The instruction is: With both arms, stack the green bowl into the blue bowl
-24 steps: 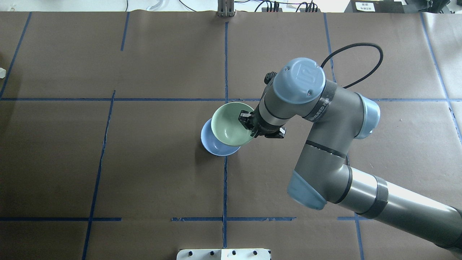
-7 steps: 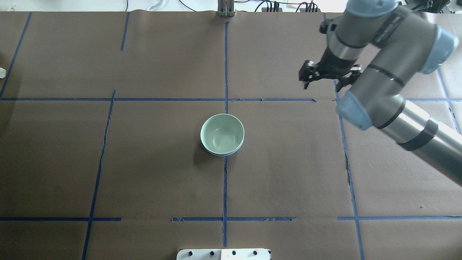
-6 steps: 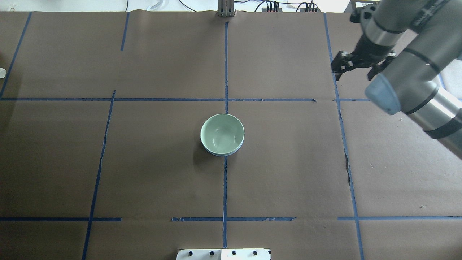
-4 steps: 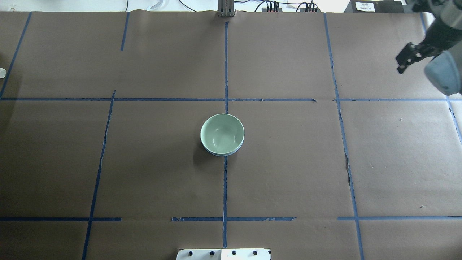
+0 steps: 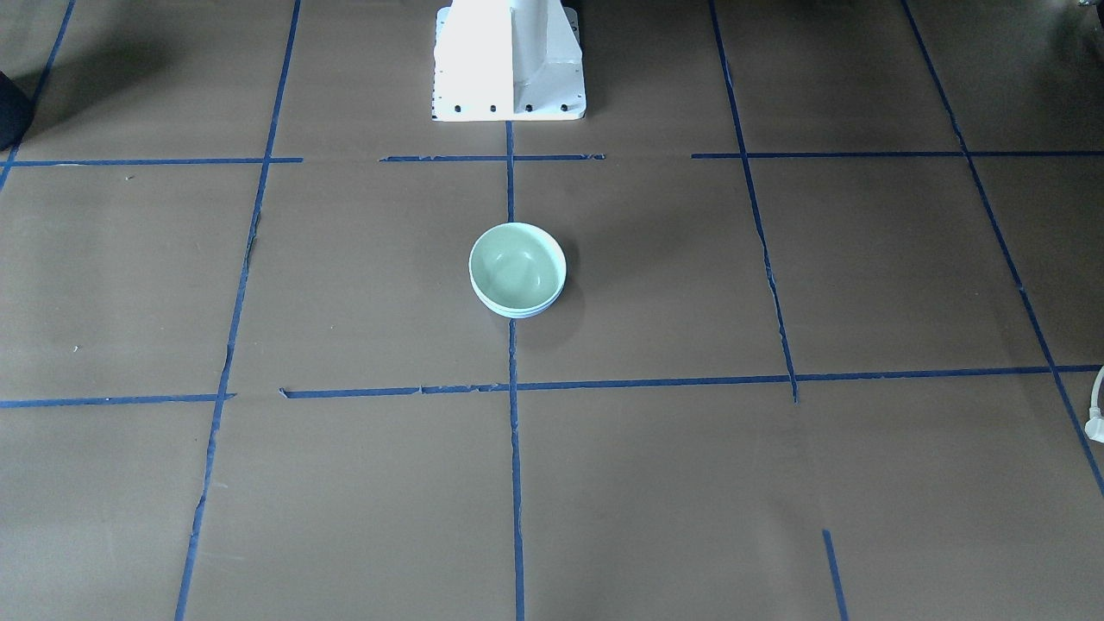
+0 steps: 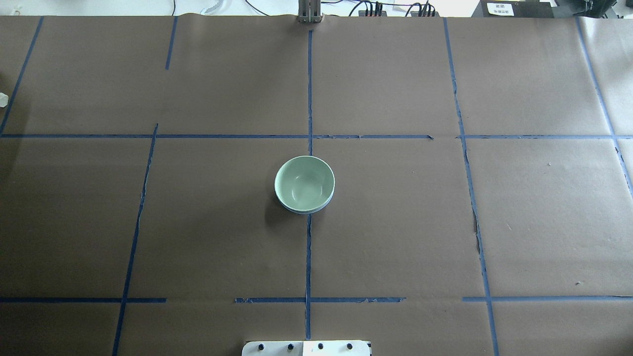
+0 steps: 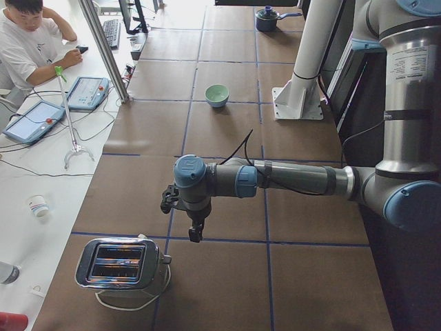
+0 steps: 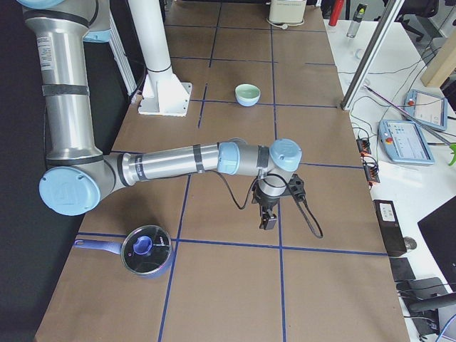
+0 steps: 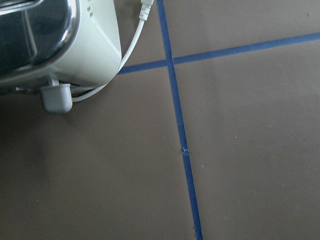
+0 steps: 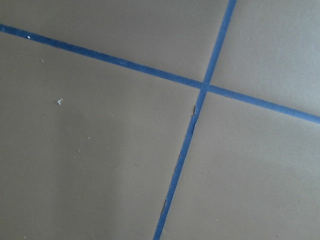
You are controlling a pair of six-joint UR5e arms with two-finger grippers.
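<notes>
Right gripper point(image 8: 267, 222), spread wide, far from green bowl point(image 6: 304, 183) inside blue bowl point(image 6: 302, 212)

Soft, even light fills the sharp exterior views, the green bowl point(image 6: 304, 183) casting a faint shadow on the brown paper point(image 6: 198, 222), while the toaster point(image 7: 118, 262) glints and glare whitens the overhead view's top edge.

A chrome toaster point(image 7: 120, 264) stands at the lower left of the left-side view, with a white cord point(image 9: 144, 10) beside it. A blue lidded saucepan point(image 8: 146, 251) sits at the lower left of the right-side view. Blue tape point(image 6: 308, 257) grids the brown bench point(image 6: 395, 222).
</notes>
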